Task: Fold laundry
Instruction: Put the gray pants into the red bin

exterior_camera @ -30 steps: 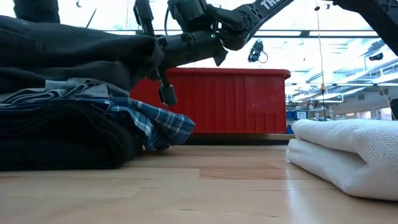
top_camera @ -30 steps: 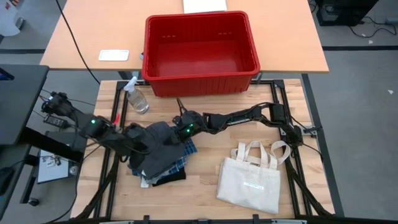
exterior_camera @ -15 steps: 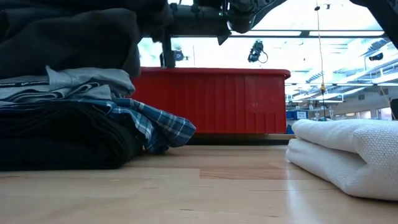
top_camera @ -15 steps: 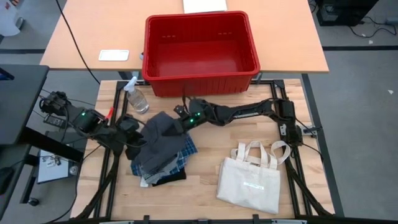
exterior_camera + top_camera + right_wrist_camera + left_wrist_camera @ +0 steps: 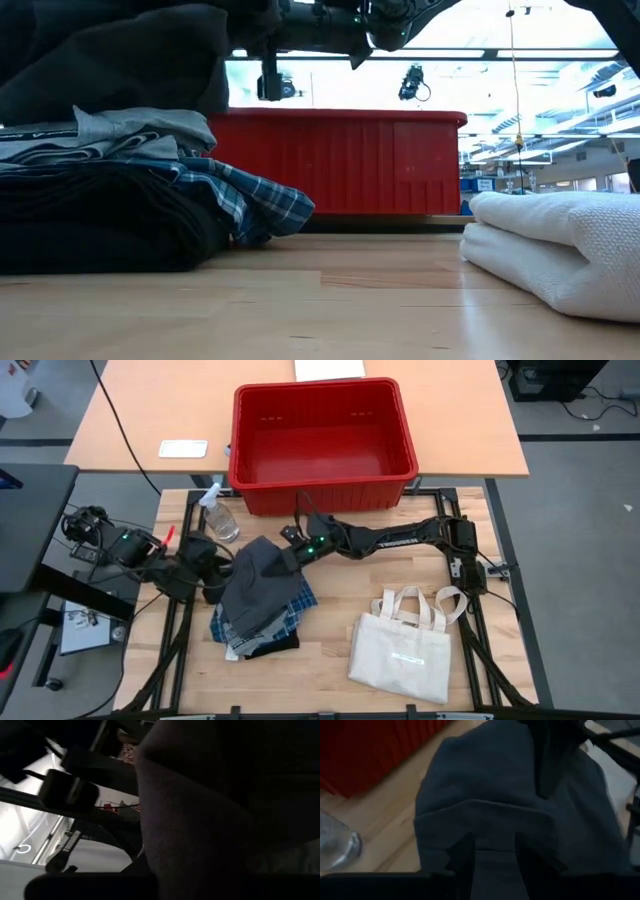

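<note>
The right pincer clamps the dark grey garment (image 5: 258, 582), lifted over the laundry pile (image 5: 262, 628).

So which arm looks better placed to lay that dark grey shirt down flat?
Probably the right one: only the right tool grips an edge of the dark grey shirt above the pile.

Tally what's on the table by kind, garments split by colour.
Dark grey garment: 1
Light grey garment: 1
Blue-and-white plaid garment: 1
Black garment: 1
Cream tote bag: 1
Spray bottle: 1
Red bin: 1, on the far table
Total: 7
</note>
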Robot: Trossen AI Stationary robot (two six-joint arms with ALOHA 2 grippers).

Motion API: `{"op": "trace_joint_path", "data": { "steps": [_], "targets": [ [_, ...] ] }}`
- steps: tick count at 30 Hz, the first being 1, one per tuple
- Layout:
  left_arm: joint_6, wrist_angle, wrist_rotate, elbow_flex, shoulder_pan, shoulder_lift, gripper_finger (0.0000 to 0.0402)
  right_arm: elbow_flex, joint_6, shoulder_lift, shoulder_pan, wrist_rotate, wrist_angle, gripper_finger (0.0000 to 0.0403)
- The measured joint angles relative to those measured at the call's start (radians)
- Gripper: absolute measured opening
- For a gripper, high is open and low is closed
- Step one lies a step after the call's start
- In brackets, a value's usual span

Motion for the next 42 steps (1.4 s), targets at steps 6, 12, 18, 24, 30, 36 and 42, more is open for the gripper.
{"op": "trace_joint_path", "data": {
  "steps": [6, 12, 18, 24, 30, 36, 42],
  "targets": [
    [-0.004, 0.004, -0.087, 0.002, 0.0, -0.029, 0.0144, 0.0, -0.001, -0.031, -0.022, -0.009, 0.007, 0.0056],
    [-0.021, 0.032, -0.191, 0.002, 0.001, -0.09, 0.0144, 0.0, -0.034, -0.094, -0.067, -0.011, 0.002, 0.0056],
    [-0.02, 0.065, -0.242, 0.002, 0.001, -0.136, 0.0144, 0.001, -0.08, -0.155, -0.155, 0.009, 0.005, 0.0056],
    [-0.02, 0.064, -0.243, 0.002, 0.001, -0.142, 0.0144, 0.076, -0.113, -0.17, -0.273, -0.026, 0.003, 0.0056],
    [-0.027, 0.064, -0.242, 0.002, 0.001, -0.142, 0.0144, 0.262, -0.252, -0.166, -0.39, -0.049, -0.097, 0.0056],
    [-0.034, 0.064, -0.241, 0.002, 0.001, -0.142, 0.0144, 0.366, -0.387, -0.163, -0.515, 0.01, -0.207, 0.0056],
    [-0.037, 0.063, -0.247, 0.002, 0.001, -0.142, 0.0144, 0.367, -0.385, -0.122, -0.617, 0.025, -0.176, 0.0056]
  ]
}}
